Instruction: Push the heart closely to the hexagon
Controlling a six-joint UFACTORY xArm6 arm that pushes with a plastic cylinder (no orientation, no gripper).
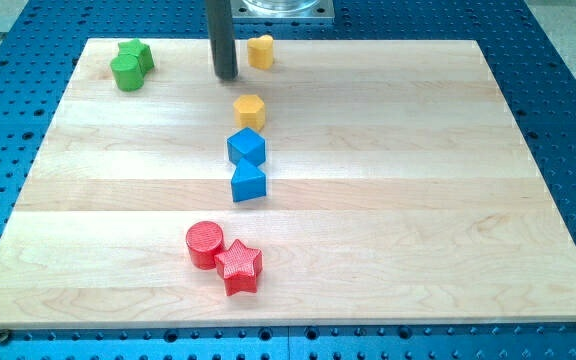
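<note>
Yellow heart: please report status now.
My tip left of yellow heart, apart. Yellow hexagon below, apart. Nothing between them.

Wooden board on blue pegboard. Two green blocks touching, top-left corner. Yellow heart near top edge; tip just left of it, apart. Yellow hexagon below. Blue cube and blue wedge stacked down centre, touching. Red cylinder and red star touching, near bottom.
</note>
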